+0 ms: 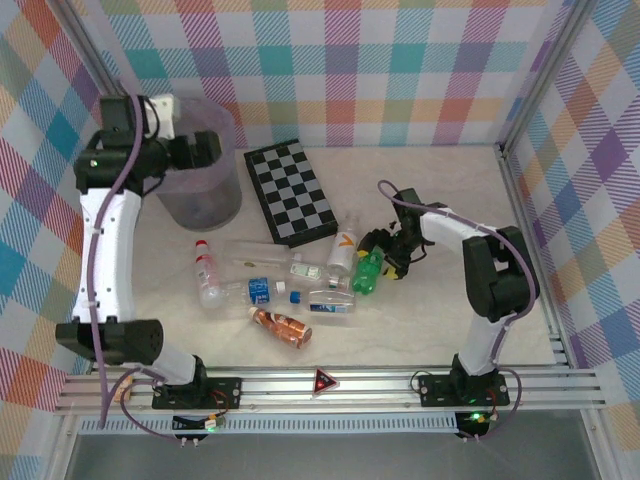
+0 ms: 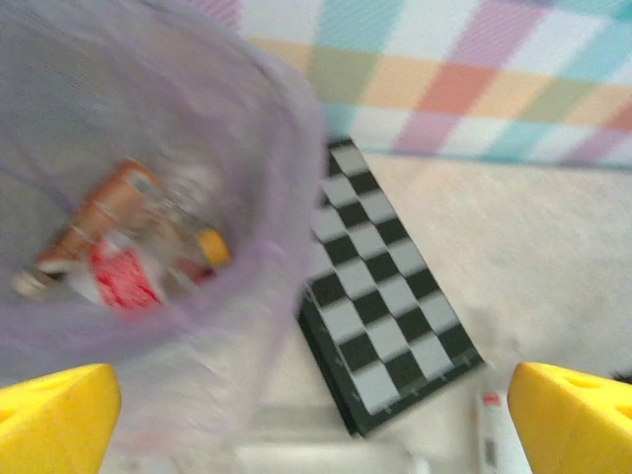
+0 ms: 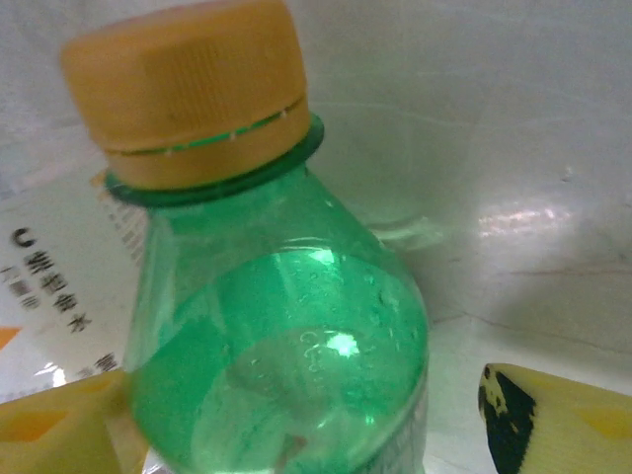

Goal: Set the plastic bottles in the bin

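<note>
Overhead, the left gripper (image 2: 316, 420) hangs spread wide above the bin (image 2: 288, 148), which holds bottles (image 2: 118, 252); the right gripper (image 3: 326, 425) straddles the green bottle (image 3: 286, 336), fingers (image 3: 563, 420) apart, one clear of it.

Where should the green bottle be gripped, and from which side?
The green bottle lies on its side, so come from above and grip across its body, just below the shoulder. The neck tapers to the cap; the body offers even walls.
</note>
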### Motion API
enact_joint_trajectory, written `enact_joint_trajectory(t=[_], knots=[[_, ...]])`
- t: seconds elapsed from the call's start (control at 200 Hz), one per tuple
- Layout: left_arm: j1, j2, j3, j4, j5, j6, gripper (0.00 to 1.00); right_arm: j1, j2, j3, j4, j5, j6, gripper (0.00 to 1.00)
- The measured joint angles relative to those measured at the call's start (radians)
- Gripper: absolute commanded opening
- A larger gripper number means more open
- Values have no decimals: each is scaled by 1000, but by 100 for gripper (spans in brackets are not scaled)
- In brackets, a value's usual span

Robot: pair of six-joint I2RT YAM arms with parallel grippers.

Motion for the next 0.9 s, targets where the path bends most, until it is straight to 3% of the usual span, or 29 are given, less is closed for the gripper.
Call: enact_joint_trajectory(t=[0.245,0.485,0.9], knots=[[-131,-184,-328,65,51,-98,100,6,37,20,16,0,18,76],[-263,-278,-489,111,72,-193,100,7,38,72,4,4,12,68],[-428,-214,-597,331,117,-354,100,6,-32,138,-153,52,-68,64]])
